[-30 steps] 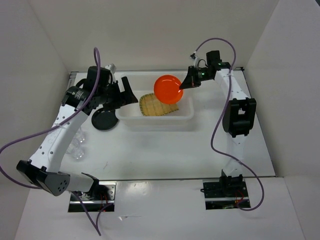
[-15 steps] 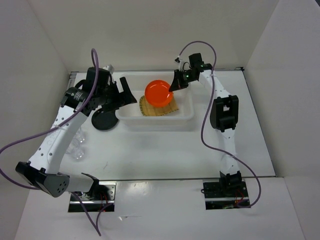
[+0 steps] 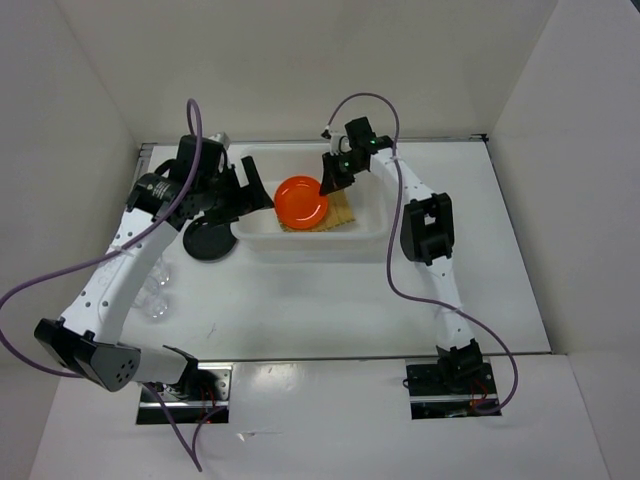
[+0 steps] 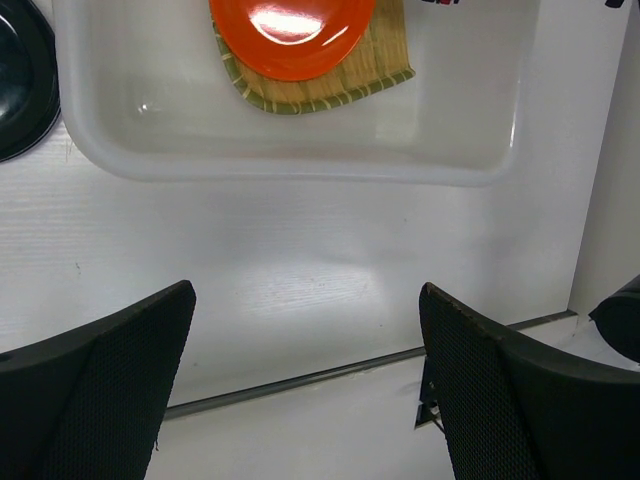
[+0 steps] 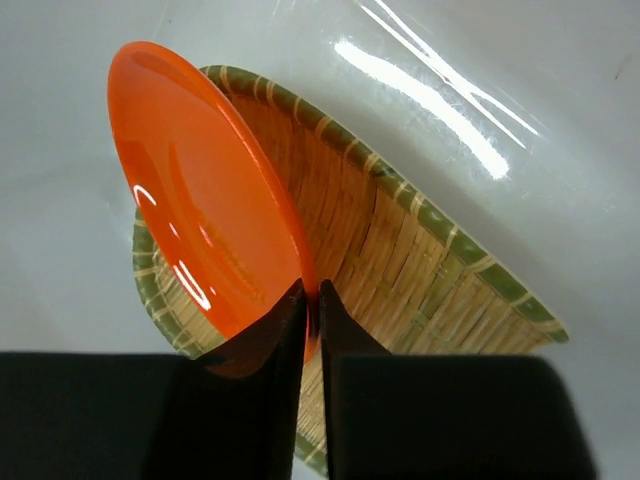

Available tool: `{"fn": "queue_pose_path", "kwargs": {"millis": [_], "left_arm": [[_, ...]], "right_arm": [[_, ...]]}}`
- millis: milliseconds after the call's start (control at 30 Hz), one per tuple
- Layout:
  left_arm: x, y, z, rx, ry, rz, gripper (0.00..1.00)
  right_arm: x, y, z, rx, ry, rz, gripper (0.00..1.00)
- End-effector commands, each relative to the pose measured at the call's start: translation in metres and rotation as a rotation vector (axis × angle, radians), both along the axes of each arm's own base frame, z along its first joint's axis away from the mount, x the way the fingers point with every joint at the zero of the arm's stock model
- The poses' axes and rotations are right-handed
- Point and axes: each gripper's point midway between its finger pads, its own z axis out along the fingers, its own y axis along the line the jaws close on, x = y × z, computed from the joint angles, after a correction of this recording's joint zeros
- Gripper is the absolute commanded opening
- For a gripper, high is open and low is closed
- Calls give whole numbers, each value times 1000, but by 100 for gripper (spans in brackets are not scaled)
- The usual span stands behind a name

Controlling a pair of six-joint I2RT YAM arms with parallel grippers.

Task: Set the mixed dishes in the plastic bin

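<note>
My right gripper [image 3: 328,181] [image 5: 311,292] is shut on the rim of the orange plate [image 3: 300,200] [image 5: 205,200] and holds it tilted over the woven bamboo tray [image 3: 343,212] [image 5: 420,250], which lies inside the plastic bin [image 3: 375,228] [image 4: 300,165]. The left wrist view also shows the orange plate [image 4: 292,35] above the tray [image 4: 330,88]. My left gripper [image 3: 252,192] [image 4: 305,400] is open and empty by the bin's left end. The black plate [image 3: 207,241] [image 4: 20,85] lies on the table left of the bin. The glass cup [image 3: 155,300] lies further forward under the left arm.
White walls enclose the table on the left, back and right. The table's front edge [image 3: 300,357] runs ahead of the arm bases. Purple cables loop from both arms.
My right gripper has carried the orange plate leftward and down, from the bin's right part to over the tray. My left arm has hardly moved.
</note>
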Motion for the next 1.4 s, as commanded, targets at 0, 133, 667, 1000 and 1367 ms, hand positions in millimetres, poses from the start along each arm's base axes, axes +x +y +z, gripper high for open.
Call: {"fn": "queue_pose_path", "kwargs": {"millis": [0, 133, 667, 1000, 1367], "left_arm": [[-4, 3, -10, 6, 32, 12, 99], [-5, 7, -18, 6, 47, 28, 99], [33, 123, -19, 263, -38, 427, 100], [95, 176, -78, 22, 28, 410, 100], [141, 189, -156, -110, 171, 207, 100]], "right_arm": [[20, 1, 14, -21, -95, -31, 18], [23, -4, 20, -43, -114, -52, 50], [7, -53, 186, -41, -409, -90, 82], [-20, -105, 201, -76, -388, -143, 83], [-37, -142, 213, -76, -385, -173, 84]]}}
